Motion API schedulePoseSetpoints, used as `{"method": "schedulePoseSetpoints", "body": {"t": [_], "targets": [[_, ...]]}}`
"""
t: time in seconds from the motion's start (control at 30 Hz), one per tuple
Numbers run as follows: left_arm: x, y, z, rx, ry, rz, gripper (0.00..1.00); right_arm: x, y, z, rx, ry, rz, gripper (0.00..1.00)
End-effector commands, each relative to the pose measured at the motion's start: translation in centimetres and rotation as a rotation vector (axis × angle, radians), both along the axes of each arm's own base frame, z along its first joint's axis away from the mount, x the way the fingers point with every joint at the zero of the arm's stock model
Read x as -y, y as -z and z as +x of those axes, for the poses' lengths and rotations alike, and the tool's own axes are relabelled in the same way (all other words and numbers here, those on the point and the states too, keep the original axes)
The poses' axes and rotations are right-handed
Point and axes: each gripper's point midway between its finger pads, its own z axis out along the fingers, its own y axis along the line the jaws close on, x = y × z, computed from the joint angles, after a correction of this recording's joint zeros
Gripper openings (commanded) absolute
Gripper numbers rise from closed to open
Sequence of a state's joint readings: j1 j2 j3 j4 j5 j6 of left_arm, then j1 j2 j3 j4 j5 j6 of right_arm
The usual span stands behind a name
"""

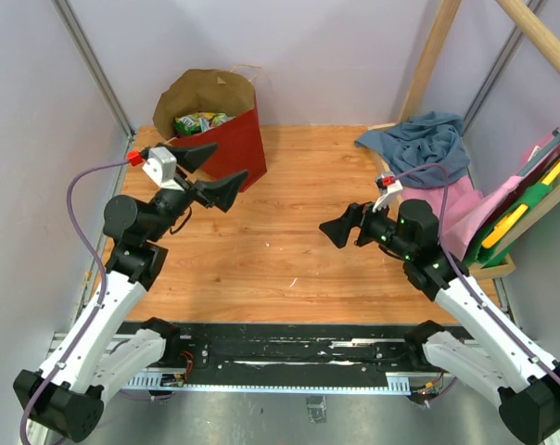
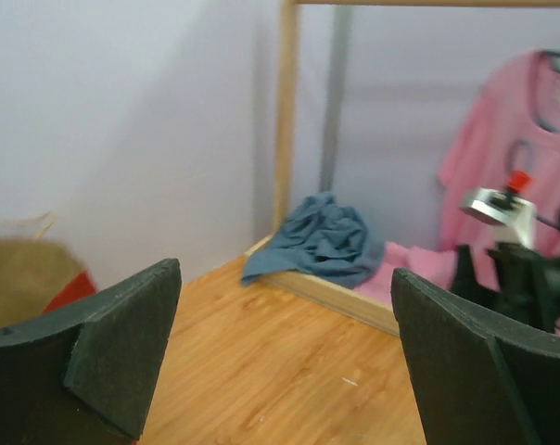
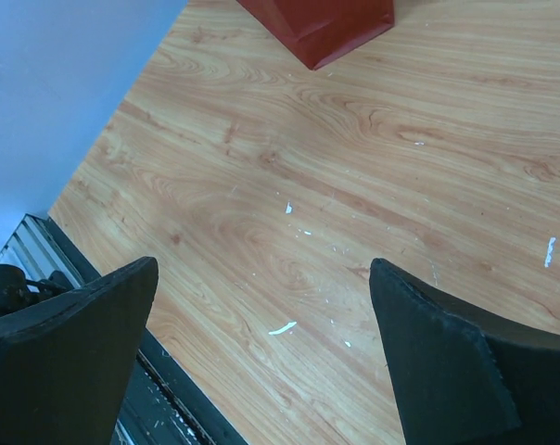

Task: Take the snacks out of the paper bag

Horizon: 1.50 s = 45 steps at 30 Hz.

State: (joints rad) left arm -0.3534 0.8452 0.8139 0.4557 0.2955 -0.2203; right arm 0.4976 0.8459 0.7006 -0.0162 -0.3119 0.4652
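Approach to the bag [image 1: 232, 139]: nothing is out yet.

One red bag stands upright at the far left corner of the table [image 1: 289, 260]. The snacks [image 1: 198, 121] lie inside, seen through the open top: green-yellow packets, at least two, the rest hidden, so no full count. The left gripper [image 1: 229, 163] hovers just in front of the bag's red face, jaws wide apart and empty. The right gripper [image 1: 336, 229] hangs over mid-table, well apart from the bag, jaws also spread and empty. I judge the reach is in hand; next the left gripper must turn down over the bag and dip in. At far right lie two cloths, one blue [image 1: 419, 139] and one pink [image 1: 451, 199].
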Motion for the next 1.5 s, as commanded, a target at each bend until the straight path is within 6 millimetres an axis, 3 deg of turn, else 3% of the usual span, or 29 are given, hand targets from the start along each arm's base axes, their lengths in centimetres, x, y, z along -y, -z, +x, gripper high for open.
{"method": "schedulePoseSetpoints", "body": {"t": [0.0, 0.03, 0.13, 0.3, 0.4, 0.47, 0.53, 0.73, 0.87, 1.0, 1.13, 1.33, 1.47], "targets": [[5.1, -0.2, -6.8, 0.206, 0.422, 0.325, 1.00, -1.4, -0.6, -0.6, -0.006, -0.042, 0.058, 0.99], [5.7, 0.3, -8.2, 0.230, 0.522, 0.375, 1.00, -1.5, -0.5, -0.7, -0.014, -0.053, 0.052, 0.99], [5.5, -1.0, -8.1, 0.251, 0.484, 0.345, 1.00, -1.2, 1.1, -0.2, -0.067, -0.012, -0.011, 0.99], [5.9, -3.8, -6.1, 0.163, 0.471, 0.227, 1.00, -1.2, 4.3, -0.2, -0.047, 0.101, -0.249, 0.99], [7.8, -5.2, -2.6, 0.040, 0.452, 0.155, 1.00, -2.0, 5.7, -1.2, -0.049, 0.119, -0.319, 0.99], [9.8, -4.9, 0.7, -0.040, 0.357, 0.166, 1.00, -2.7, 6.6, -1.9, -0.079, 0.101, -0.305, 0.99], [12.6, -4.5, 2.5, -0.093, 0.336, 0.179, 1.00, -3.0, 7.5, -2.5, -0.092, 0.084, -0.290, 0.99], [22.7, -6.8, 3.0, -0.088, 0.337, 0.220, 1.00, -2.6, 9.6, -3.1, -0.109, 0.093, -0.345, 0.99], [30.4, -8.5, -0.1, -0.038, 0.337, 0.289, 1.00, -2.4, 11.1, -3.7, -0.137, 0.094, -0.363, 0.99], [35.4, -9.2, -2.9, -0.004, 0.379, 0.279, 1.00, -2.2, 12.4, -4.1, -0.156, 0.097, -0.375, 0.99], [38.5, -9.4, -6.2, 0.022, 0.467, 0.203, 1.00, -1.8, 13.6, -4.5, -0.168, 0.093, -0.393, 0.99], [43.4, -6.1, -10.0, 0.071, 0.509, 0.248, 1.00, -1.4, 14.6, -4.9, -0.175, 0.085, -0.406, 0.98], [44.3, -5.7, -10.9, 0.082, 0.533, 0.235, 1.00, -1.1, 14.8, -5.1, -0.175, 0.084, -0.417, 0.99]]}}
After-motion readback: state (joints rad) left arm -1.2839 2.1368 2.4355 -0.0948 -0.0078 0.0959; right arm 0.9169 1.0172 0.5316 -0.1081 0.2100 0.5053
